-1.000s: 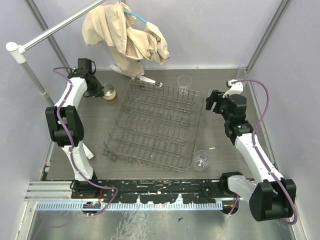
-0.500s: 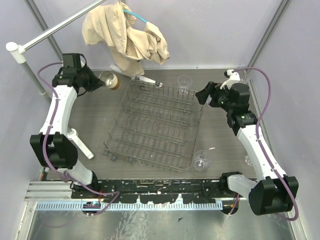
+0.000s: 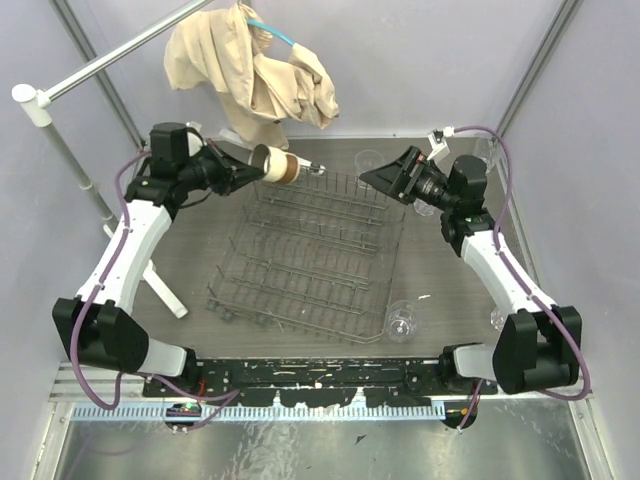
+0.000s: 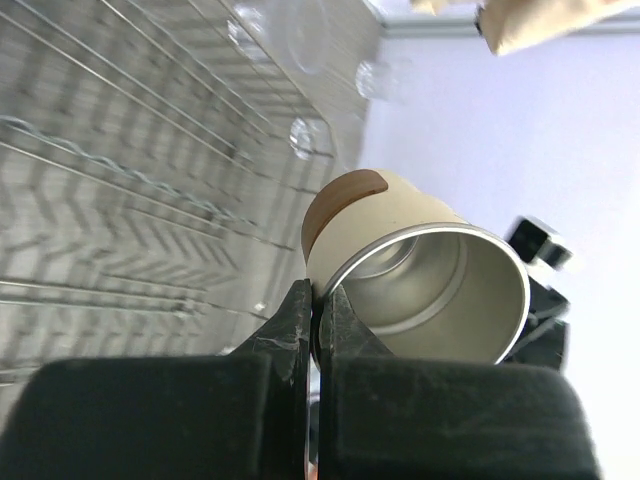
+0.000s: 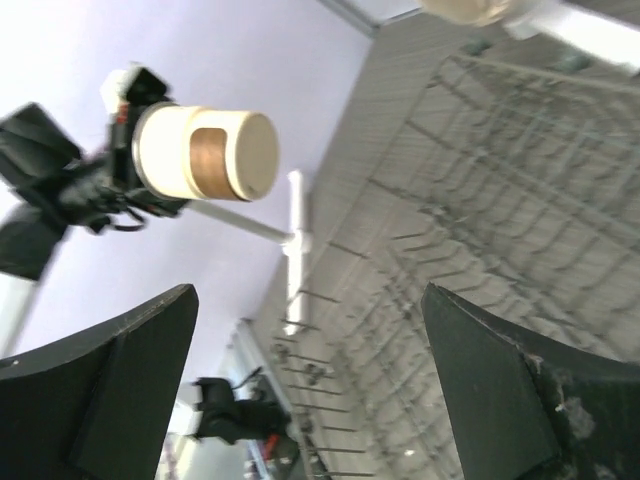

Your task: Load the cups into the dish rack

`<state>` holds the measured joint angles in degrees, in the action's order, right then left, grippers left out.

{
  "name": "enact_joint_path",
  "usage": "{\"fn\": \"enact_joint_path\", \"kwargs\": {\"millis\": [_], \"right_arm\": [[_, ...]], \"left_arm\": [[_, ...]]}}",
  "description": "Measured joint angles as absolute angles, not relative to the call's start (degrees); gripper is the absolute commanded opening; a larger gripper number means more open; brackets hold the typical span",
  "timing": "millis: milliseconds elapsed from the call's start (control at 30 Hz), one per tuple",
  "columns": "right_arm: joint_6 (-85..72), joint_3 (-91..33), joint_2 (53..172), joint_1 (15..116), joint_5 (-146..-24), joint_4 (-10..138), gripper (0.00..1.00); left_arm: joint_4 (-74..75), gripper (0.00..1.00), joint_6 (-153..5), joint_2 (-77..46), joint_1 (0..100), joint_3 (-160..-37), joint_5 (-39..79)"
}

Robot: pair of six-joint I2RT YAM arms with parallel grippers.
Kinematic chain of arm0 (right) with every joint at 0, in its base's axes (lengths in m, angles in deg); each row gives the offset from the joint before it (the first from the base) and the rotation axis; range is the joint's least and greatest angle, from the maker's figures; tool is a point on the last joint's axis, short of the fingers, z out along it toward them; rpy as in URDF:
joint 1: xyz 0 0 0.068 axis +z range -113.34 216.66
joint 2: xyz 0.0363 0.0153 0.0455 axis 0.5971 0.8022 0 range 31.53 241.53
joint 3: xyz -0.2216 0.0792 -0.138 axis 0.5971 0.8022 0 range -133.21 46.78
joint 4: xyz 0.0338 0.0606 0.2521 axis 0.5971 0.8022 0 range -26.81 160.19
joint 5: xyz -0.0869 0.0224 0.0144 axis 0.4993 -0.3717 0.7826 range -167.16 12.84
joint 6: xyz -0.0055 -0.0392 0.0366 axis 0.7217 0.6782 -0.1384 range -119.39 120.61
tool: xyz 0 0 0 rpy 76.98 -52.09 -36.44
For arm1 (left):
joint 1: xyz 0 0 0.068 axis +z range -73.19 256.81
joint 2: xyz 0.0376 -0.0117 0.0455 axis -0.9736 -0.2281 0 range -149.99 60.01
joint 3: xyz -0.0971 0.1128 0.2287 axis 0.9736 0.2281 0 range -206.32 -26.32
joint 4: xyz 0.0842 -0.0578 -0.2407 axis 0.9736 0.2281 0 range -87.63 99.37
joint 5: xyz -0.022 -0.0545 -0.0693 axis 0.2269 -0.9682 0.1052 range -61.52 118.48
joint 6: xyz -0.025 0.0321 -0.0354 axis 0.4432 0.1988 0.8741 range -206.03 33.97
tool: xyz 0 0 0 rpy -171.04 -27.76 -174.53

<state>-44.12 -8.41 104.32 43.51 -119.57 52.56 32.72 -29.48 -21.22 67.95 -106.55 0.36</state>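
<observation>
Top view, near to far.

6 o'clock: metal rail (image 3: 300,385) with both arm bases bolted on. The desk (image 3: 200,240) is grey wood-grain and the walls (image 3: 420,60) around it are pale lilac.

Near tumbler (image 3: 401,321): clear, upright on the desk, just beside the rack's 5 o'clock corner. Edge tumbler (image 3: 497,320): clear, at 4 o'clock by the right wall, partly hidden behind the right arm.

Dish rack (image 3: 310,250): mid-desk, set at a skew to the desk edges. Grey wire, low sides, rows of prongs. A white stand leg (image 3: 160,285) lies on the desk at the rack's 9 o'clock.

Left pincer (image 3: 245,163): closed on the tan cup (image 3: 272,164), one finger inside the rim and one outside, as the left wrist view shows (image 4: 318,300). The cup is held off the desk on its side over the rack's 11 o'clock corner, mouth toward the pincer and base toward 3 o'clock. Cup look: cream-tan body, brown band patch, bare silver metal inside (image 4: 420,270).

Right pincer (image 3: 385,177): at the rack's 1 o'clock corner, pointing toward 9 o'clock. Jaws spread wide and holding nothing; its wrist view has the tan cup (image 5: 205,152) off to the upper left.

Far tumbler (image 3: 368,163): clear, upright, just beyond the rack's far edge at 12 o'clock, close behind the right pincer's fingertips.

Back wall: beige cloth (image 3: 250,70) bunched over a blue tube.
</observation>
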Motion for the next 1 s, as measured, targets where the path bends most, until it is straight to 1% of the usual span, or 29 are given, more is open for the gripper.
{"fn": "enact_joint_path", "kwargs": {"millis": [133, 233, 367, 533, 667, 1000], "right_arm": [[-59.69, -3.89, 106.90, 44.10, -123.26, 36.64, 1.00], [-68.43, -2.89, 109.66, 44.61, -124.31, 28.27, 1.00], [-76.49, -2.86, 112.04, 45.17, -124.40, 20.06, 1.00], [-85.28, -2.86, 114.99, 45.61, -123.98, 9.32, 1.00], [-89.37, -2.86, 116.76, 45.63, -123.55, 5.15, 1.00], [-92.63, -2.95, 117.44, 46.38, -122.80, 1.17, 1.00]], "left_arm": [[23.19, 0.00, -19.84, -21.13, 62.97, -102.11, -3.35], [17.25, 0.00, -13.61, -21.40, 59.08, -100.52, -4.93], [9.93, 0.00, -7.29, -22.44, 55.29, -100.45, -5.80], [4.48, 0.00, -2.05, -24.70, 52.17, -100.45, -5.71], [2.32, 0.00, 0.34, -26.36, 50.92, -100.45, -5.47], [-1.16, 0.00, 3.40, -28.56, 49.26, -100.50, -5.04]]}}
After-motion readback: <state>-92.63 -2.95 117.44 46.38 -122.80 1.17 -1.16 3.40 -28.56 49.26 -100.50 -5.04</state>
